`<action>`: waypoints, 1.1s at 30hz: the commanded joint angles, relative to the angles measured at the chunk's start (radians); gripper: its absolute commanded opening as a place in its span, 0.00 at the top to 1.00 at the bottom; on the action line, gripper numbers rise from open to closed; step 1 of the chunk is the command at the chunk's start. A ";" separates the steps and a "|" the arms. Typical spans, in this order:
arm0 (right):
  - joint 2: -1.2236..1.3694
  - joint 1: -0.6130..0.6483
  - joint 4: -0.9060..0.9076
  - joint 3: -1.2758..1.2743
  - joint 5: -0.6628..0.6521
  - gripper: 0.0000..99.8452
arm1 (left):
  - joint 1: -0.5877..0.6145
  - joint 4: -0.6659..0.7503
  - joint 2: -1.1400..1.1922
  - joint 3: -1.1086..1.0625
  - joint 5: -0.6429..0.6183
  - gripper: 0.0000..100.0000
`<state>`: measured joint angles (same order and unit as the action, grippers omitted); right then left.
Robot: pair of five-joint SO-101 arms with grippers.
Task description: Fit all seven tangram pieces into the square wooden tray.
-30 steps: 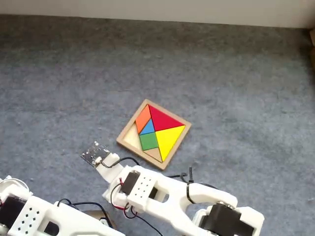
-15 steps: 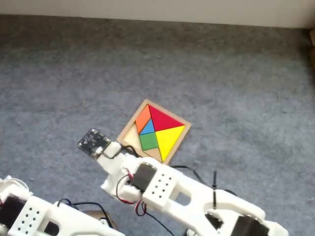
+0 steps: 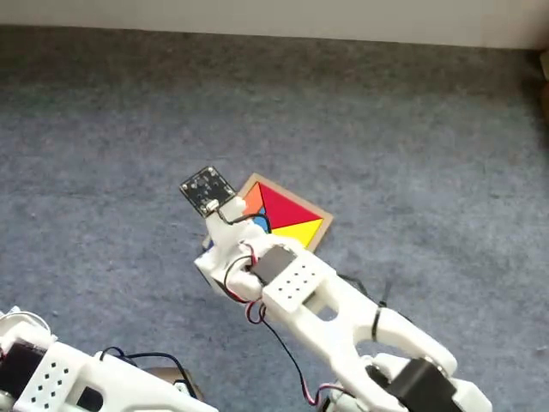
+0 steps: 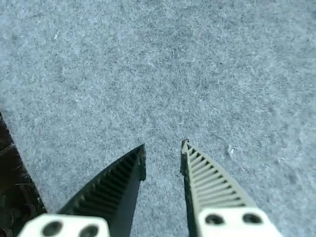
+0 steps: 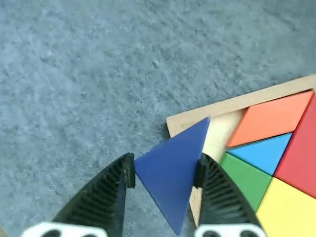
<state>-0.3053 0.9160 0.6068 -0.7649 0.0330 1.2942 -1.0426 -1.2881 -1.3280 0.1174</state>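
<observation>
Dark-blue triangle (image 5: 174,173) sits pinched in the right gripper (image 5: 166,165) over the wooden tray (image 5: 232,104) corner. The left gripper (image 4: 163,146) is open a little.

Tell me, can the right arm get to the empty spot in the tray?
Probably yes. The right hand, holding the blue triangle, hangs over the bare corner of the tray, and nothing lies between them.

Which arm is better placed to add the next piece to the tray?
The right. The right hand grips the dark blue triangle over the tray's empty corner; the left hand hangs open over bare carpet.
</observation>
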 commanded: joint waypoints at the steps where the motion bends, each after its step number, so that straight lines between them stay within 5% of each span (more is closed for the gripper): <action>1: 0.058 -0.036 -0.047 0.021 -0.005 0.92 | -0.015 0.015 -0.008 0.002 -0.011 0.87; 11: 0.116 -0.071 -0.090 0.050 0.089 0.91 | -0.016 0.015 -0.010 0.002 -0.011 0.87; 19: 0.119 -0.102 -0.090 0.070 0.100 0.74 | -0.016 0.018 -0.010 0.002 -0.012 0.87; 29: 0.059 -0.101 0.005 0.074 0.094 0.74 | -0.016 0.017 -0.012 0.001 -0.012 0.87; 33: -0.033 -0.105 0.041 0.070 0.092 0.91 | -0.016 0.023 -0.012 -0.015 -0.012 0.87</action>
<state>-0.2470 0.8286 0.6314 -0.7587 0.1250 1.2942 -1.0395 -1.2881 -1.3479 0.1174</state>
